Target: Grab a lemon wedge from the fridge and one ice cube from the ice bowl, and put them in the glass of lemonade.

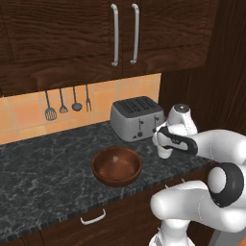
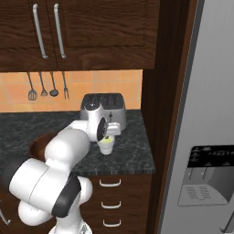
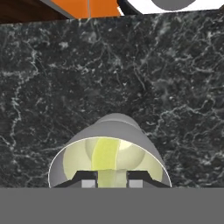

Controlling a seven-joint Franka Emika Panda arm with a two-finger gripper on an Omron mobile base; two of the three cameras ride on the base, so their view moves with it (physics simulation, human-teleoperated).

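Your end effector (image 3: pixel 112 183) hangs directly over the glass of lemonade (image 2: pixel 106 145), its two dark fingertips (image 3: pixel 89 181) drawn close and clamped on the lemon wedge (image 3: pixel 106 154), a yellow-green sliver that reaches down from between the tips into the mouth of the glass. In the hand view you look straight into the glass: pale cream inside, with the wedge running down its middle. The glass stands on the dark marbled bench (image 1: pixel 43 173), just in front of the silver toaster (image 1: pixel 136 117) and near the bench's right end. In the left base view the white wrist covers most of the glass. The ice bowl (image 1: pixel 116 166), reddish-brown and round, sits on the bench to the left of the glass, apart from it and near the front edge; you cannot make out its contents. The grey fridge (image 2: pixel 205 114) stands to the right of the bench, beside a dark wooden panel, doors shut, its black dispenser panel facing you. Four utensils (image 1: pixel 67 104) hang on the orange tiled wall.
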